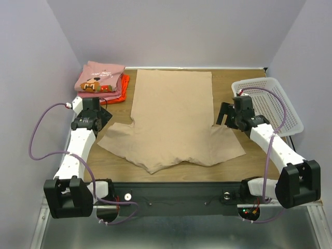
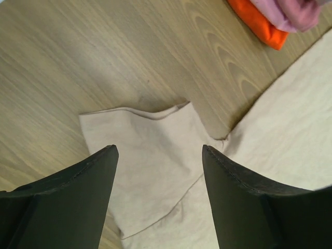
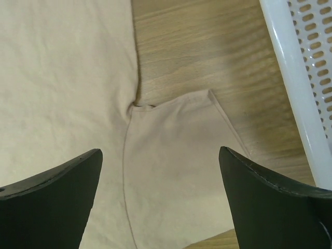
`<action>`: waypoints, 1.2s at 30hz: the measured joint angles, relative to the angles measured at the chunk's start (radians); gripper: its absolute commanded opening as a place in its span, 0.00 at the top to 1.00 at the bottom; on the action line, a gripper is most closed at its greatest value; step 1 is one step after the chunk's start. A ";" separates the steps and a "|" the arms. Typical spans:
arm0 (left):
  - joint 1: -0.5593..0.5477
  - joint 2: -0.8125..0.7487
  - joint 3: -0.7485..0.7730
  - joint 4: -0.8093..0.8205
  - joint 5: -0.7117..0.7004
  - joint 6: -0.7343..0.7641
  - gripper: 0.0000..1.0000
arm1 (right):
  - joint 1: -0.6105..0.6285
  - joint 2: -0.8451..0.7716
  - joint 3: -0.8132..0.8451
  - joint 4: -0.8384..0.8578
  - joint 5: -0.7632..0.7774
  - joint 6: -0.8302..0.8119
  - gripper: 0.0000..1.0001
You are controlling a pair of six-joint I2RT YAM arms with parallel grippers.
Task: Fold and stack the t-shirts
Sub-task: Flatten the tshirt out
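Note:
A tan t-shirt (image 1: 171,119) lies spread flat on the table, hem at the far side and collar toward the near edge. My left gripper (image 1: 105,114) hangs open over its left sleeve (image 2: 150,150), nothing between the fingers. My right gripper (image 1: 226,115) hangs open over the right sleeve (image 3: 176,155), also holding nothing. At the back left is a folded stack: a dusty pink t-shirt with a brown-white graphic (image 1: 98,78) on top and an orange-red t-shirt (image 1: 122,87) beneath. Its corner shows in the left wrist view as orange cloth (image 2: 259,23) under pink cloth (image 2: 298,10).
A white mesh basket (image 1: 275,104) stands at the right edge of the table, close beside my right arm; its rim (image 3: 295,93) shows in the right wrist view. Bare wood shows on both sides of the shirt's body. Walls close in left, right and behind.

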 measured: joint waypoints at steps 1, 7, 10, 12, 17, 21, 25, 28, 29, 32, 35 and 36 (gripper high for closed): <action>0.000 -0.002 -0.003 0.018 0.018 0.000 0.22 | 0.000 -0.003 0.003 0.001 -0.011 -0.001 0.00; -0.046 -0.045 -0.079 0.150 0.121 0.000 0.22 | 0.008 -0.021 0.015 0.013 -0.163 -0.008 0.00; -0.129 -0.014 -0.085 0.207 0.146 0.000 0.23 | 0.039 -0.021 0.010 0.024 -0.209 -0.004 0.00; -0.192 0.050 -0.066 0.230 0.148 0.004 0.22 | 0.072 -0.021 -0.003 0.040 -0.232 0.005 0.00; -0.318 0.225 -0.049 0.285 0.188 0.014 0.23 | 0.175 -0.018 -0.066 0.069 -0.269 0.034 0.00; -0.367 0.249 -0.093 0.303 0.196 0.016 0.23 | 0.279 -0.008 -0.106 0.079 -0.270 0.060 0.00; -0.412 0.211 -0.185 0.331 0.198 0.002 0.23 | 0.381 -0.012 -0.162 0.085 -0.273 0.094 0.00; -0.436 0.196 -0.247 0.349 0.205 -0.006 0.22 | 0.394 -0.009 -0.195 0.087 -0.261 0.117 0.00; -0.439 0.196 -0.259 0.350 0.207 -0.008 0.22 | 0.394 -0.005 -0.201 0.088 -0.257 0.120 0.00; -0.449 0.194 -0.292 0.373 0.208 -0.012 0.22 | 0.393 0.021 -0.205 0.093 -0.244 0.129 0.00; -0.449 0.201 -0.296 0.409 0.206 -0.011 0.22 | 0.394 0.081 -0.196 0.107 -0.197 0.143 0.00; -0.449 0.214 -0.291 0.418 0.202 -0.008 0.22 | 0.394 0.108 -0.189 0.109 -0.179 0.149 0.00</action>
